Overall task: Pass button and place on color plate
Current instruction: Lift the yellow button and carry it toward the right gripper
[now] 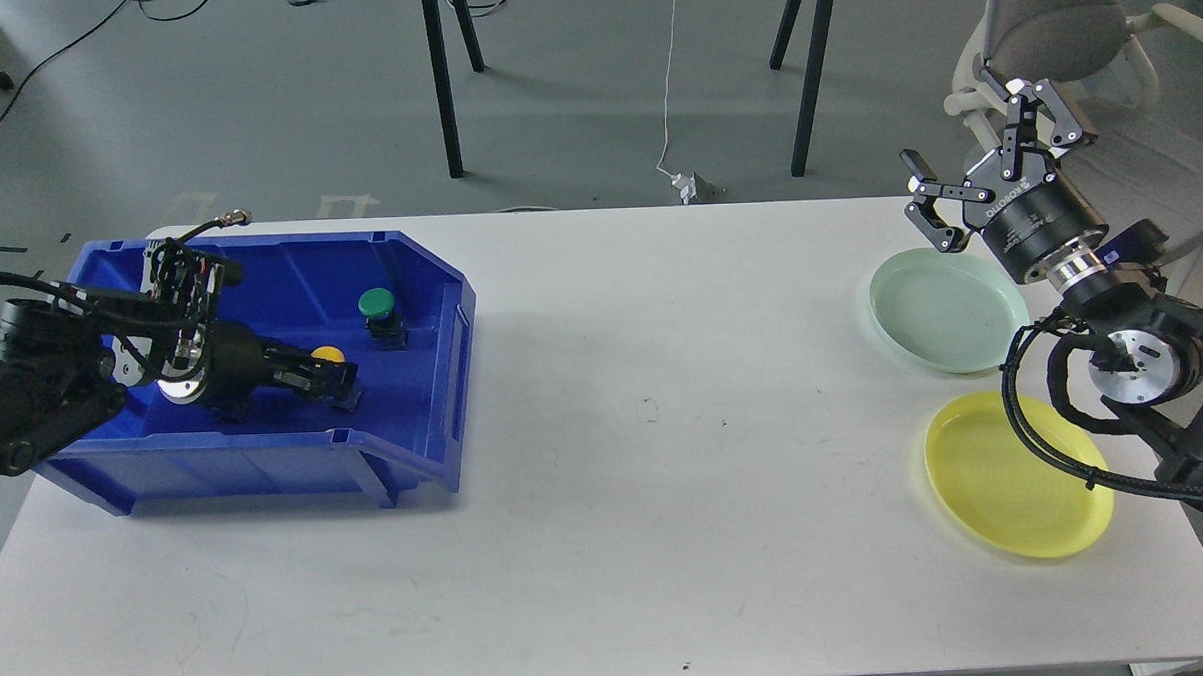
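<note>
A yellow button (327, 354) lies in the blue bin (429, 274) at the table's left. My left gripper (335, 379) reaches low into the bin and is closed on the yellow button's dark body, with the yellow cap showing just above the fingers. A green button (377, 306) stands upright in the bin, a little behind and to the right of the gripper, apart from it. A pale green plate (946, 308) and a yellow plate (1017, 474) lie at the table's right. My right gripper (951, 116) is open and empty, raised above the far edge of the green plate.
The white table (646, 457) spreads between the bin and the plates. Chair and table legs stand on the floor behind the far edge. My right arm's wrist and cables hang over the gap between the two plates.
</note>
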